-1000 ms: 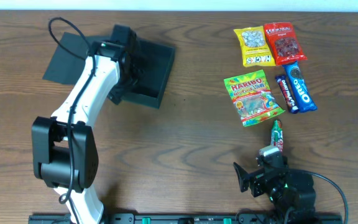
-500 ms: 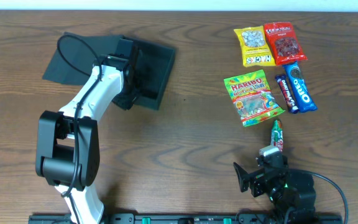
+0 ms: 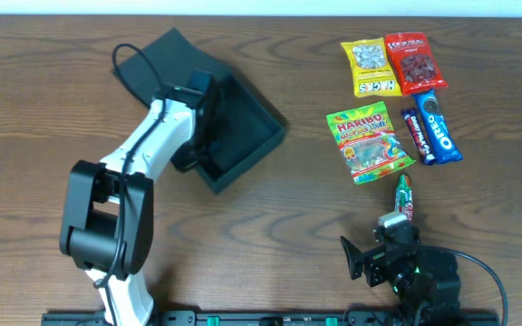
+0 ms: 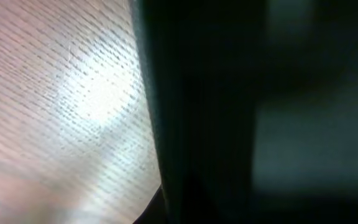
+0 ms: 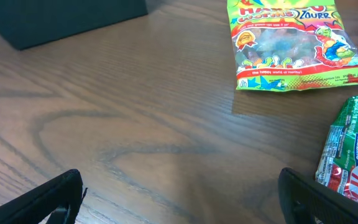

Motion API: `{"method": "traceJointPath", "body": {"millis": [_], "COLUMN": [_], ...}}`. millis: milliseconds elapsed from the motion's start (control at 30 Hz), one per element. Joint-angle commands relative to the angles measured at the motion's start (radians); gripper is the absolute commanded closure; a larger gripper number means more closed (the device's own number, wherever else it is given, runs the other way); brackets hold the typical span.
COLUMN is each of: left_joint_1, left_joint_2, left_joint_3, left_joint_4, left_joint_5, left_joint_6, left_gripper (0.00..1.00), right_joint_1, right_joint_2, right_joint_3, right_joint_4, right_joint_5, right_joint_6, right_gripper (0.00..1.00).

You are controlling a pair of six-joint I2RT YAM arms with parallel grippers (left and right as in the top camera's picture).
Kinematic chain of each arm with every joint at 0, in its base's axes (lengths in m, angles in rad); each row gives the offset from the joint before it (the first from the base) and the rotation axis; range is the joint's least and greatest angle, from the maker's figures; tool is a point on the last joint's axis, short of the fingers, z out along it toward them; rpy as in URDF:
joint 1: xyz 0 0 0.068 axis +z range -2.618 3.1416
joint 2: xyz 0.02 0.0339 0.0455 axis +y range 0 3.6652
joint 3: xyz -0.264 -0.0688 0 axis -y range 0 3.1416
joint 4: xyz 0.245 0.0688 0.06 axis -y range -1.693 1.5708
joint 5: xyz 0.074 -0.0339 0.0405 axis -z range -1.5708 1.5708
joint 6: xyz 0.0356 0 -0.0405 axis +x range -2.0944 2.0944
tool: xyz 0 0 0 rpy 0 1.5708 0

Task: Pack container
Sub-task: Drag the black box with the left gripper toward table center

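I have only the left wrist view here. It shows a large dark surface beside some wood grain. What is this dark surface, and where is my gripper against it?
Observer: It is the container, a dark open box. The left gripper is at its left wall, so close that the camera sees almost only the wall.
Operator: Is something already inside it?
Observer: No. In the overhead view its inside looks empty.
Operator: And what lies nearest to pack?
Observer: The Haribo bag. It lies flat on the table, to the right of the container and apart from it.
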Motion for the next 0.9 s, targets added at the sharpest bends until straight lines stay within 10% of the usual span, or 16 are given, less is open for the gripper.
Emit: {"method": "traceJointPath", "body": {"millis": [0,333,733,767,867], "left_joint_1": [-0.035,-0.099,-0.1,-0.1,-0.1], "left_joint_2": [0.018,0.018,0.018,0.018,0.018], "left_joint_3": [-0.007,-0.008,-0.008,-0.008,-0.006], "left_joint_4": [-0.015,0.061,0.123,0.122,0.113], "left_joint_5": [-0.072,-0.124,-0.124,-0.12,-0.095], "left_joint_6": [0.158,0.482,0.551,0.546,0.464], "left_gripper": [0.94,0.94,0.94,0.9,0.04], "right_joint_1": [0.008,0.008,0.008,0.008,0.008], "right_joint_2": [-0.005,-0.005,-0.005,-0.005,-0.005], "right_joint_3": [-0.005,-0.005,-0.005,-0.005,-0.005], "right_joint_4": [-0.001,-0.001,-0.001,-0.001,-0.001], "right_joint_5": [0.002,0.002,0.002,0.002,0.002], "right_joint_6": [-0.015,-0.015,-0.015,-0.015,-0.015], "right_gripper": [0.01,0.01,0.01,0.01,0.01]}}
